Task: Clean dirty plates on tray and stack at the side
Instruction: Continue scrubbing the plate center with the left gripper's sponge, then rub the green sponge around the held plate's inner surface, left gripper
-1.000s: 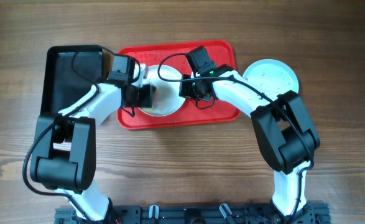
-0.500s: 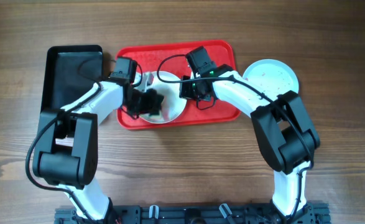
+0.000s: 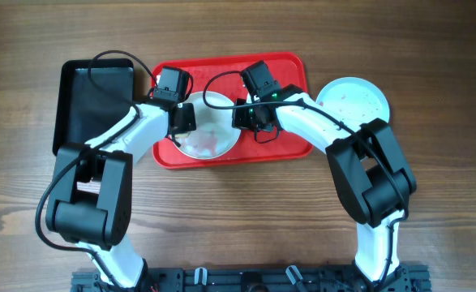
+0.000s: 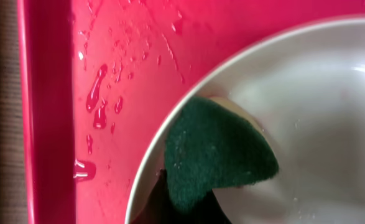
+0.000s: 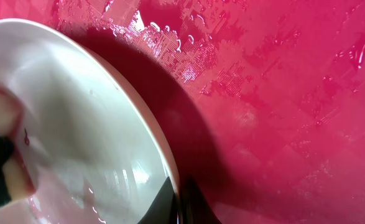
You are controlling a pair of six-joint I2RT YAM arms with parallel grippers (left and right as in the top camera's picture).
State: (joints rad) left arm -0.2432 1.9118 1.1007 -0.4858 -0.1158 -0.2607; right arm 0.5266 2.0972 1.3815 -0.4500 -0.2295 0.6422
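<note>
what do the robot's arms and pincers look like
The left arm and right arm have white rounded links and bulky black joint housings. The left pincer and right pincer are black, with black cables looping at the wrists. A green light glows on the right wrist.

A black tray (image 3: 79,105) lies on the wooden table (image 3: 238,215), a green sponge (image 4: 213,149) nearby.

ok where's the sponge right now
Left wrist view, lower centre: the green sponge is held in the left pincer against the white plate, just inside its left rim, just right of the wet red tray.
</note>
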